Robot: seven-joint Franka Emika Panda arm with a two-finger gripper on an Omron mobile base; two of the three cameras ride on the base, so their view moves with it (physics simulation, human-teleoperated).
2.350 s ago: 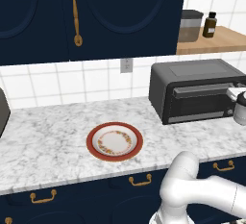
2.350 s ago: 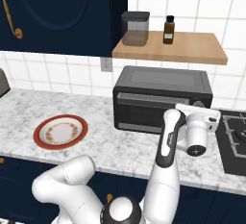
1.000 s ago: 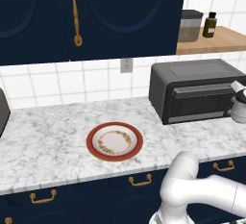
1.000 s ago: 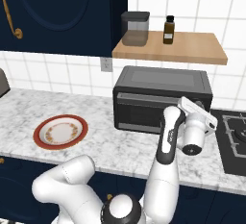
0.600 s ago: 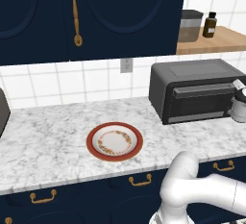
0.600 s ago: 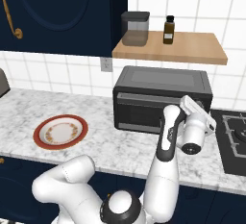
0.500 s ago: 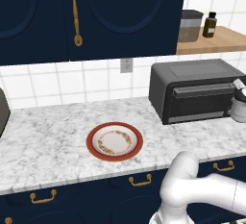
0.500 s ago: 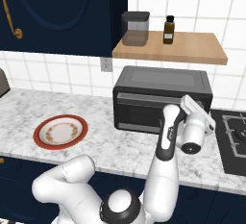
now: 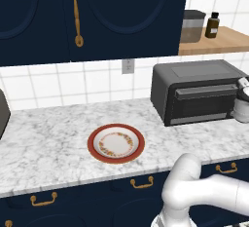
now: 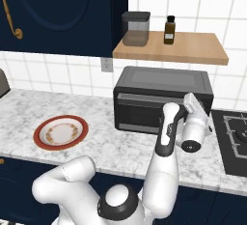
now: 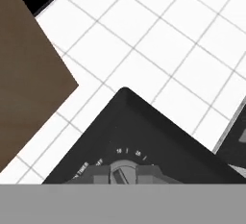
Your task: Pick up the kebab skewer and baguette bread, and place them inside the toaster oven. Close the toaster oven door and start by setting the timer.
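You have the marble surface (image 9: 44,138) running across the middle of the left base view, under dark blue cupboards (image 9: 121,16) and white wall tiles (image 9: 44,82). The oven (image 9: 197,90) stands at the right of that view, against the tiles, with its door (image 9: 202,103) shut and the handle bar along the door's top edge (whether the skewer and bread are inside, the dark window does not let you tell). Above it, at the upper right, a wooden shelf (image 10: 171,46) carries a grey canister (image 10: 135,27) and a small brown bottle (image 10: 169,29). In the right base view your arm (image 10: 166,144) rises from the bottom centre to the oven's right end, where the gripper (image 10: 193,104) sits against the knob panel. In the hand view the timer knob (image 11: 123,172) lies at the bottom centre, between the fingertips (image 11: 102,175), which are pressed close on either side of it. The floral plate (image 9: 115,143) lies bare at the centre of the left base view, well apart from the oven.
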